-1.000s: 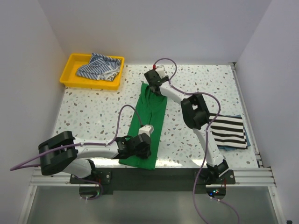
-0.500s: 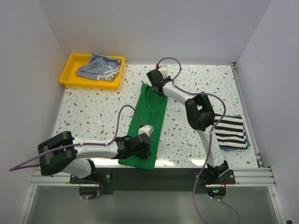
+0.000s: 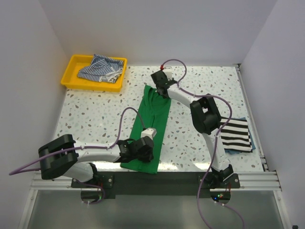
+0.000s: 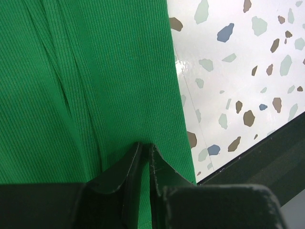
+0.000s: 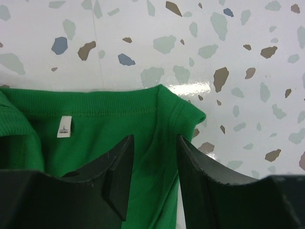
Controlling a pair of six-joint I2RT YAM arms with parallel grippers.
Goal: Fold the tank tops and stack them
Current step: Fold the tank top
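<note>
The green tank top point(image 3: 153, 117) lies as a long narrow strip down the middle of the table. My left gripper point(image 3: 143, 151) is at its near end, shut on a pinch of the green cloth point(image 4: 95, 71), with its tips point(image 4: 145, 145) close to the cloth's right edge. My right gripper point(image 3: 161, 88) is at the far end, open, its jaws point(image 5: 155, 140) straddling the green shoulder strap point(image 5: 167, 114) beside the neck label point(image 5: 64, 126). The black-and-white striped top point(image 3: 234, 133) lies folded at the right. The blue-and-white striped top point(image 3: 100, 68) lies crumpled in the tray.
The yellow tray point(image 3: 71, 71) stands at the far left corner. A blue edge point(image 3: 251, 143) shows under the black-and-white top. The table's dark front rail point(image 4: 267, 157) runs just nearer than the left gripper. White walls enclose the speckled table point(image 3: 95, 114).
The right arm's elbow has swung right, covering more of the black-and-white top, and its gripper has edged slightly right at the collar. The left gripper has not moved.
</note>
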